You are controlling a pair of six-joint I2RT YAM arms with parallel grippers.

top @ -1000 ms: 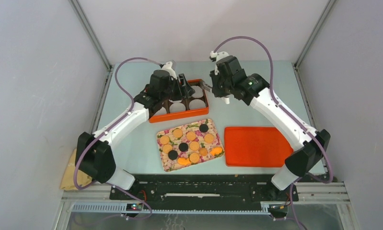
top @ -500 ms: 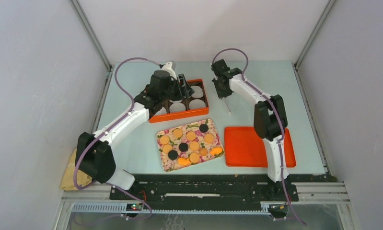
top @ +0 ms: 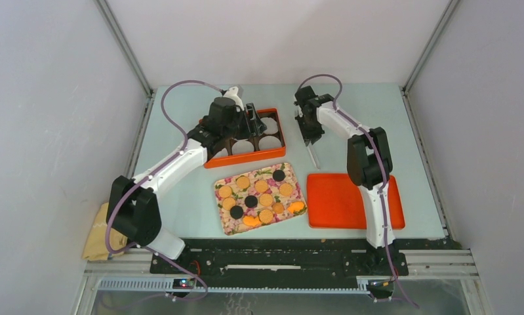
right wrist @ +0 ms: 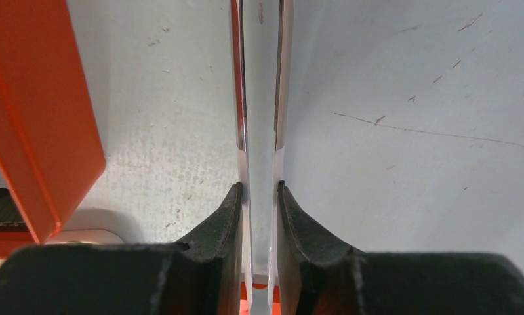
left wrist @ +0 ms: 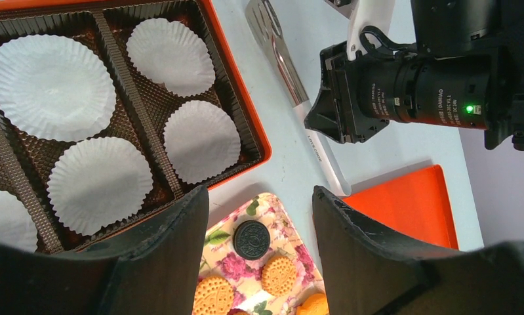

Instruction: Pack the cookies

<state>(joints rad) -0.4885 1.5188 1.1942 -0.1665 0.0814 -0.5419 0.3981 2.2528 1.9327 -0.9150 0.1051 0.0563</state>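
We swing the slim steel tongs (left wrist: 286,69) back.
Our right gripper (right wrist: 259,190) clamps them; left gripper (left wrist: 259,193) gapes wide, small round golden cookies (left wrist: 278,274) just beyond it, none packed.

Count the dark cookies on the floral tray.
3 dark cookies, all on the floral tray: one by its far right corner, one near the middle, one near-left of that. None appears hidden.
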